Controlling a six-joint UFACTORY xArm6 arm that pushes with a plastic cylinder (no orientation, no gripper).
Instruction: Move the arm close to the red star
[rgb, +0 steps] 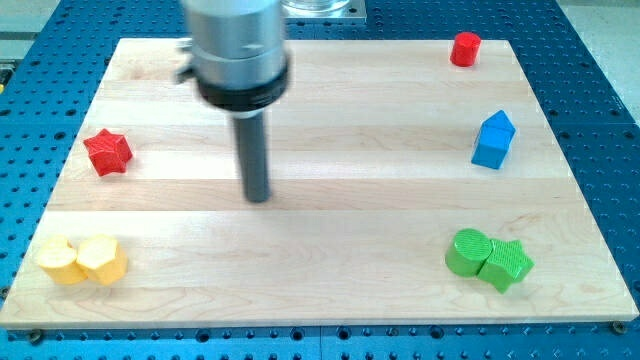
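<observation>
The red star (108, 152) lies near the board's left edge, a little above mid-height. My tip (259, 197) rests on the wooden board (350, 120) left of centre, well to the right of the star and slightly lower. Nothing stands between the tip and the star.
Two yellow blocks (82, 260) touch each other at the bottom left. Two green blocks (488, 258) touch at the bottom right. A blue block (493, 139) stands at the right. A red cylinder (465, 48) stands at the top right.
</observation>
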